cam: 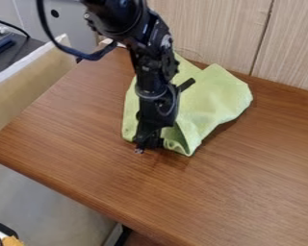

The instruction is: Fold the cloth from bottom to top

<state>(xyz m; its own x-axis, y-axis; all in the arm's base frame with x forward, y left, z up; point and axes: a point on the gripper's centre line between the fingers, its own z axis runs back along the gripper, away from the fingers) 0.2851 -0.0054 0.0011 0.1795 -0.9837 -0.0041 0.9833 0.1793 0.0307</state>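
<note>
Looking down from where I stand, I see the brown wood-grained table (208, 192) first, running off to the right, its near edge slanting down from the left. Behind it rises a pale wood-grained panel (208, 29) with a dark vertical seam. Off the table's left side stands a beige board (37, 77) with a white top edge, and past that, in the far left corner, is a dark surface (25, 50). The black robot arm (127, 24) comes in from the top and hangs down in front of the light green cloth (214, 96), covering part of it. That cloth lies on the back part of the table, close to the panel, rumpled and uneven, with one corner poking up at the back and a loose fold curling at its near end. The claw (150, 145) points down at the cloth's near edge, low over the table. I can't tell how far open it is, or whether it has hold of any cloth. A black cable (86, 55) loops to the left of the arm. Down in the near left corner sits a small orange thing (14, 241).
</note>
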